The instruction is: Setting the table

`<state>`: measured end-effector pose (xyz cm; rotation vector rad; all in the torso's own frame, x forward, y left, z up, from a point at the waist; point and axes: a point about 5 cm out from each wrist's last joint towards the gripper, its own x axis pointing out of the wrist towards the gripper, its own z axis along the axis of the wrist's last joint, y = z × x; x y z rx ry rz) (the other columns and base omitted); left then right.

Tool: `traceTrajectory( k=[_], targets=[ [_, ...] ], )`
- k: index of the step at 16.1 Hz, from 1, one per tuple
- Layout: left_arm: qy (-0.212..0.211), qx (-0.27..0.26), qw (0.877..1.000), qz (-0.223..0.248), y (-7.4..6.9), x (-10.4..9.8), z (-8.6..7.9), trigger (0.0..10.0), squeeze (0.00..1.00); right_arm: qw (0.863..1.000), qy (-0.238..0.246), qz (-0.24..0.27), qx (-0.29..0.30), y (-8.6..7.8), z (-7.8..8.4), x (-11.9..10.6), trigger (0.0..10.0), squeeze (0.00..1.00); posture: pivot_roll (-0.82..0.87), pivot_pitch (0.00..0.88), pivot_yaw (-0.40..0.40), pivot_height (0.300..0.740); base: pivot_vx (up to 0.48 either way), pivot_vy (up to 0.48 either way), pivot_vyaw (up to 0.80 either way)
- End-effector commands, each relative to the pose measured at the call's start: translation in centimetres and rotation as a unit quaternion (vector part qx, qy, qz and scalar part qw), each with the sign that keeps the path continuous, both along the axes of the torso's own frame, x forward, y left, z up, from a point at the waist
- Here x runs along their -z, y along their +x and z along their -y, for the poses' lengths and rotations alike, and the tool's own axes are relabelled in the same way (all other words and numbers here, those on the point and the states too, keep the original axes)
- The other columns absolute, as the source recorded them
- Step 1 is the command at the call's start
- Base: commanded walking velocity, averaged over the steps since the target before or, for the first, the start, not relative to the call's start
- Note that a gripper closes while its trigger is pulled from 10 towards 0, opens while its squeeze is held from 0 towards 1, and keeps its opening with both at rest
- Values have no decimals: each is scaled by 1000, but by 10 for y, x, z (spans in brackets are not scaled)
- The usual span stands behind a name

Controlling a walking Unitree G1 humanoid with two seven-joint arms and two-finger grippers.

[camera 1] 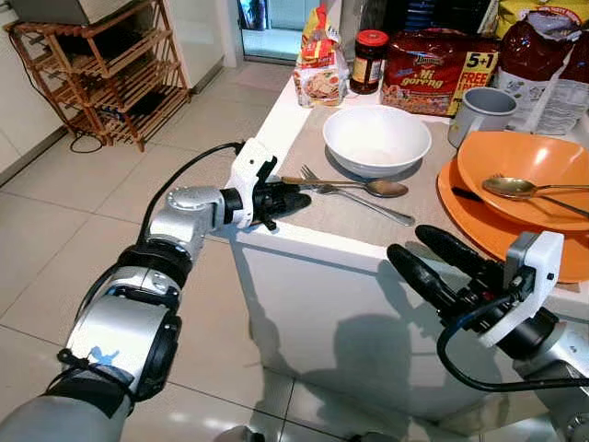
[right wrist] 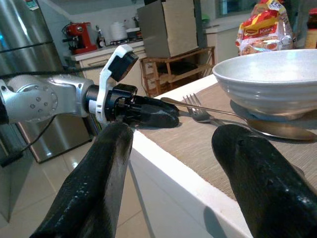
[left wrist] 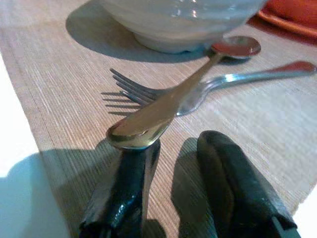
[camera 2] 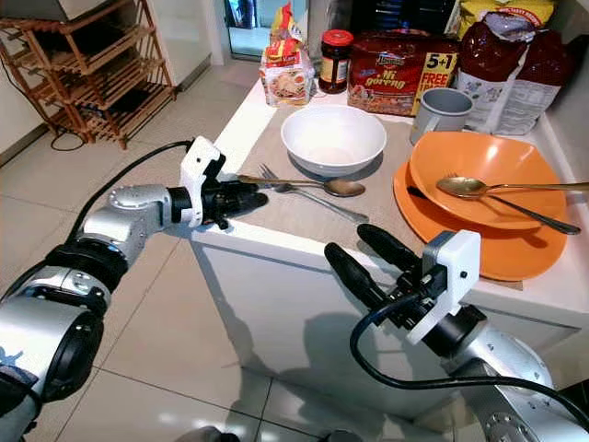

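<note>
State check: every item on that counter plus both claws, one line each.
white bowl: upright, empty
spoon: handle end at left claw
fork: flat, crossed under spoon
orange bowl: on orange plate, holds second spoon
jar: lidded
right claw: open, off counter

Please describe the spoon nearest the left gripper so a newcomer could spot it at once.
On the beige placemat at the white counter's corner, before the white bowl, a spoon lies crossed over a fork. Its handle end rests at the left gripper; the other spoon lies in the orange bowl.
</note>
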<state>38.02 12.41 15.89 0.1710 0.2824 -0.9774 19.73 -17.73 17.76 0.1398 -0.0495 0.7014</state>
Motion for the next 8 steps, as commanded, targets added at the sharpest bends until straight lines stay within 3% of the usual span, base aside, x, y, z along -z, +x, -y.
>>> traceTrajectory(
  k=[1, 2, 3, 5, 8],
  targets=[
    [88, -28, 995, -30, -6, 24, -23, 10000, 1000, 1000, 1, 0, 3, 2, 1, 1, 10000, 0, -85, 23, 57, 740, 0, 0, 0],
    [95, -24, 995, -29, -7, 25, -25, 10000, 1000, 1000, 1, -1, 3, 2, 1, 1, 10000, 0, -78, 20, 53, 740, 0, 0, 0],
    [138, -9, 990, -10, -9, 26, -33, 10000, 0, 1000, 0, -1, 1, 3, 0, 2, 10000, 0, -78, 20, 55, 740, 0, 0, 0],
    [238, 4, 969, 63, -8, 20, -47, 10000, 0, 1000, -1, 0, 2, 5, 0, 3, 10000, 0, -73, 12, 60, 740, 0, 0, 0],
    [275, 29, 948, 160, -4, -11, -43, 10000, 0, 1000, 0, 2, 5, 5, 0, 3, 10000, 0, -70, 8, 60, 740, 0, 0, 0]
  ],
)
